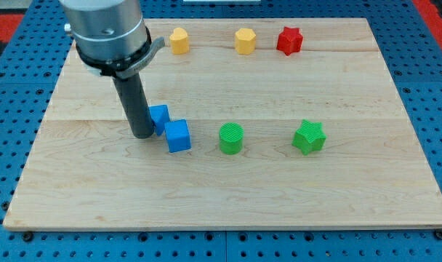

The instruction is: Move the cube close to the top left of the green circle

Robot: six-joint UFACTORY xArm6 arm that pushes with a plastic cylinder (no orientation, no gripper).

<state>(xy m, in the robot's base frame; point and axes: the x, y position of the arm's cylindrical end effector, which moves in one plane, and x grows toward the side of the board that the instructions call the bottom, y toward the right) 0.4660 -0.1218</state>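
My tip (142, 135) is sitting left of the blue cube (178, 135) at mid-frame (no fingers here, nothing grasped), lining up a rightward-upward shove toward the green circle (231, 137).

surface: pale wooden board (228, 196) | surround: blue perforated base (424, 44) | corners: red patches (10, 22)

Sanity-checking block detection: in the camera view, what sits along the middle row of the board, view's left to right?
my tip → small blue block partly behind the rod → blue cube → green circle → green star. The tip sits at the left of the two blue blocks.
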